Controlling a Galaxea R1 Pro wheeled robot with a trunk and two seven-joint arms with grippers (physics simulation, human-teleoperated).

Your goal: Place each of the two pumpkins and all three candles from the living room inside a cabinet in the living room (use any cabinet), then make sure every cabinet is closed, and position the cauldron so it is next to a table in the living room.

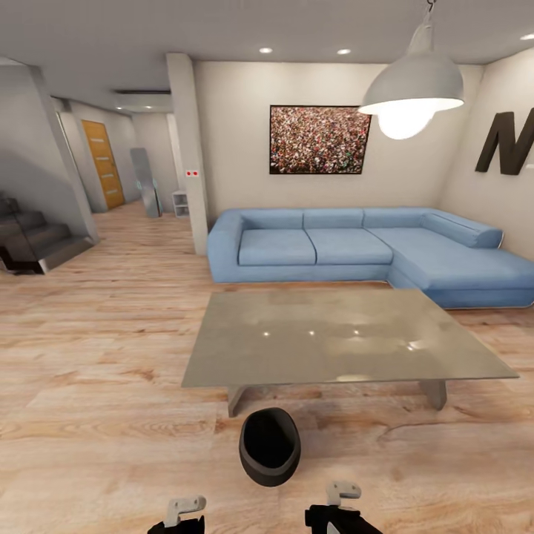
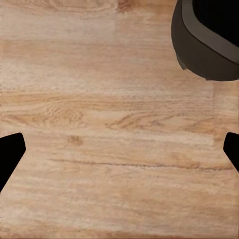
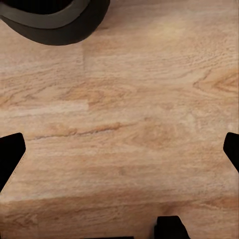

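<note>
Down on the wooden floor [image 1: 104, 356], right in front of the low table [image 1: 334, 337], the cauldron [image 1: 270, 446] is sitting upright, just beside the table's near edge and close to one of its angled grey legs. It's a squat, rounded black pot with a thick matte rim and a dark hollow inside, kinda like a fat bowl. The table top is looking like a wide slab of grey-green glass or polished stone, flat and glossy, catching little spots of ceiling light.

Behind the table a big blue corner sofa [image 1: 356, 248] with soft chunky cushions is running along the white wall, under a speckled framed picture [image 1: 320, 139]. A pale metal dome lamp [image 1: 412, 87] is hanging near the top right. Off to the left, dark stairs [image 1: 33, 237] are rising, and an orange-brown door [image 1: 102, 163] is showing down the hallway.

The left gripper [image 1: 184, 512] and the right gripper [image 1: 337, 498] are poking in at the bottom edge of the head view, with pale finger pieces on black bodies. Both are hanging over bare floor with nothing between them; going by the wrist views, the black fingertips [image 2: 11, 154] are sitting far apart at the frame edges, so both are spread wide and released. The floor planks are showing warm, streaky grain with knots, and a curved black chunk of the cauldron is peeking into a corner of each wrist view.
</note>
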